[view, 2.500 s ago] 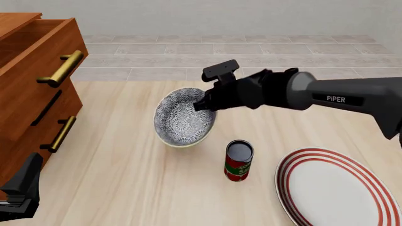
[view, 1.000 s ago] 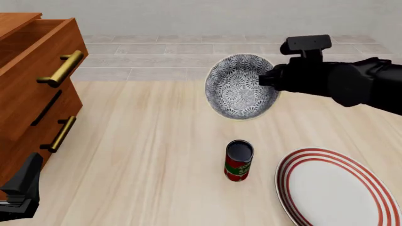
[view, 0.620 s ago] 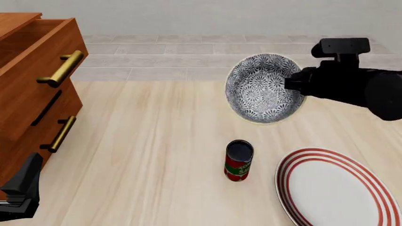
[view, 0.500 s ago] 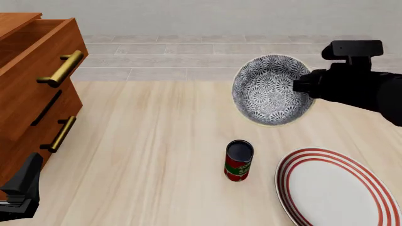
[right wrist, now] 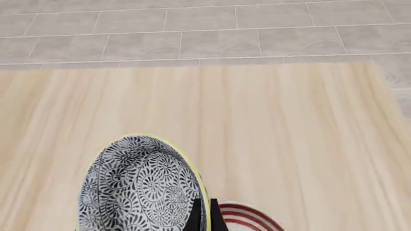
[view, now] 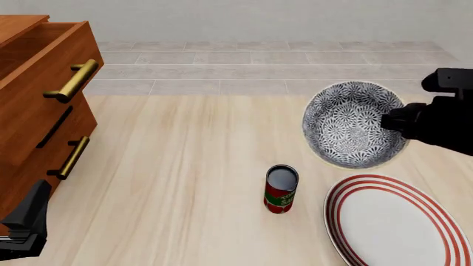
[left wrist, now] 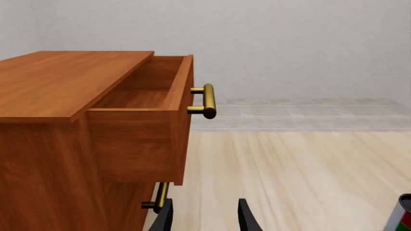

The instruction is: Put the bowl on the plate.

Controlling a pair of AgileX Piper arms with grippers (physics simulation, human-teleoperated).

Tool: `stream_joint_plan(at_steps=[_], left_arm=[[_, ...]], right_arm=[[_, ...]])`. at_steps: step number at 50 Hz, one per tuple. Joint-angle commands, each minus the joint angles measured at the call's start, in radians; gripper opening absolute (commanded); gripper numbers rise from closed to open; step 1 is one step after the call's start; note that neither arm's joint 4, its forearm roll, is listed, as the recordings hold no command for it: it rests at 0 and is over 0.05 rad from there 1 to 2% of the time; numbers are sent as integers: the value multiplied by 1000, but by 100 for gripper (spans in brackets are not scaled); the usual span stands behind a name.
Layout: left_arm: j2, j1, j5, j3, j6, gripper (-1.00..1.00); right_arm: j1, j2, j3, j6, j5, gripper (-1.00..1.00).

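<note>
The grey-and-white patterned bowl [view: 353, 132] hangs tilted in the air, its opening facing the camera, just above the far edge of the plate [view: 399, 221]. My right gripper [view: 389, 121] is shut on the bowl's right rim. In the right wrist view the bowl [right wrist: 138, 185] fills the lower left, with the fingers [right wrist: 203, 217] pinching its yellowish rim and a sliver of the red-ringed plate [right wrist: 247, 217] behind. My left gripper [left wrist: 204, 217] stands open near the dresser with nothing between its fingers; in the front view it sits at the bottom left corner [view: 26, 221].
A red and green can [view: 281, 189] stands upright left of the plate. A wooden dresser [view: 41, 105] with an open top drawer [left wrist: 151, 96] and brass handles stands at the left. Tiled floor lies beyond the table's far edge.
My right gripper has carried the bowl rightward and down, from above the table's middle to just over the plate's far edge. The left arm, can and plate have not moved.
</note>
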State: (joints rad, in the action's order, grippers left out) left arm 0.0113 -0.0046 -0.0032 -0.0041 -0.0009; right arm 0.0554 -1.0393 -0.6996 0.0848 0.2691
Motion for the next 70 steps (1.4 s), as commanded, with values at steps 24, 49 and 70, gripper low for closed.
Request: stream_joint_plan(at_steps=[24, 49, 70], left_arm=[[5, -6, -2, 0, -1, 100], [6, -6, -2, 0, -1, 100], [5, -6, -2, 0, -1, 100]], right_arm=[[-112, 150, 108, -11, 131, -100], [-200, 195, 142, -95, 244, -100], [-210, 174, 253, -75, 189, -100]])
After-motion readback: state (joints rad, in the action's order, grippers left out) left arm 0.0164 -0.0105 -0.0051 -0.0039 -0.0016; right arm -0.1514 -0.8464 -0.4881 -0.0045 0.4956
